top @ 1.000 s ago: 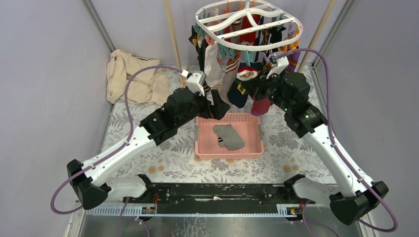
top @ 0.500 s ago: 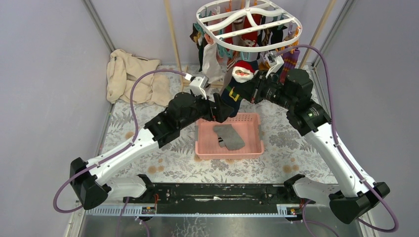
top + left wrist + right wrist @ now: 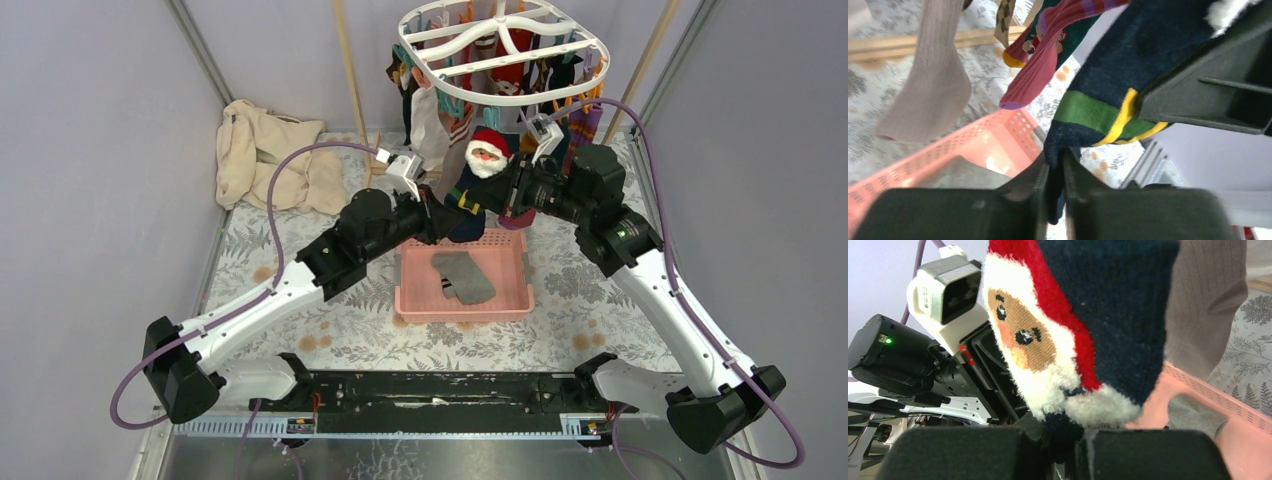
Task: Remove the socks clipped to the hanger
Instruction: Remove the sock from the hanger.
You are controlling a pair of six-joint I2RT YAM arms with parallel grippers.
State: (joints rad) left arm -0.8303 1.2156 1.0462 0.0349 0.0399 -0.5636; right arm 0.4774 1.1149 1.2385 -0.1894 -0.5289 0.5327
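Note:
The white oval hanger [image 3: 505,52] hangs at the top, with several socks [image 3: 440,120] clipped round its rim. Below it a navy Santa sock [image 3: 487,157] is stretched between both grippers. My right gripper [image 3: 512,190] is shut on its middle, just below the beard, the jaws [image 3: 1073,435] pinching navy fabric. My left gripper [image 3: 443,215] is shut on the lower end, below the green and yellow band [image 3: 1108,107], with fabric squeezed between the jaws [image 3: 1055,175]. Whether a clip still holds this sock I cannot tell.
A pink slotted basket [image 3: 410,300] sits under the grippers with a grey sock [image 3: 462,277] in it. A beige cloth [image 3: 265,155] lies at the back left. Wooden poles [image 3: 350,70] stand behind. A beige sock [image 3: 933,85] and a red striped sock [image 3: 1043,65] dangle near the left gripper.
The left gripper was open and has shut on the Santa sock's lower end. The right gripper has carried the sock's middle slightly to the left.

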